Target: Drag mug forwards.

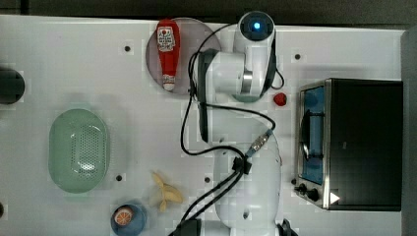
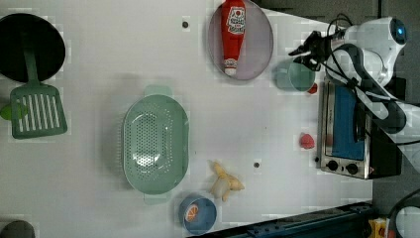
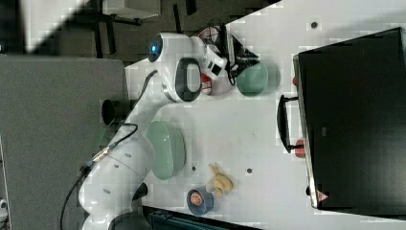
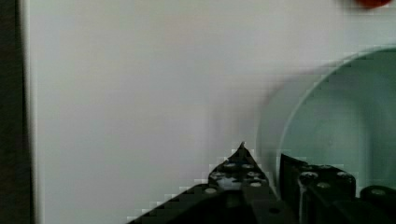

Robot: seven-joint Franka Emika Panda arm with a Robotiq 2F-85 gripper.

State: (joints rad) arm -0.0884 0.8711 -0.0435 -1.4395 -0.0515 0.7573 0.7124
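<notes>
Wrist view shows the claw down at the mug, with one finger outside the rim and one inside. It looks clenched on the mug's thin wall, so the grabbing step seems done. Next, I think, the claw opens and lets go of the mug. A grey plate with a ketchup bottle sits just beside the claw. The toaster oven and a small red thing are near too.
</notes>
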